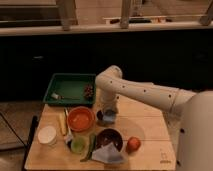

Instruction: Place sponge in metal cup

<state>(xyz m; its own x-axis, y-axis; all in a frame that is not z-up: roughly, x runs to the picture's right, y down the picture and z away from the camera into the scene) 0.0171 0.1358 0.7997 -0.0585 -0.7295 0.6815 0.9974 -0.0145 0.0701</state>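
**Gripper [106,111] Low at the Metal Cup [108,119]**

Reaches in from the right across the wooden table [150,149], ending directly over the small bluish-grey cup, just right of the orange bowl [81,119]. Shows the sponge [110,115] only as a light-blue patch at the cup's mouth, right beneath the claw. Is clenched, but cannot tell whether the sponge sits inside the cup or just above it. Nearer the front edge: maroon bowl [110,137], folded cloth [107,155], green cup [77,145], round orange fruit [133,144]. Behind, at the table's back left: green tray [69,80].
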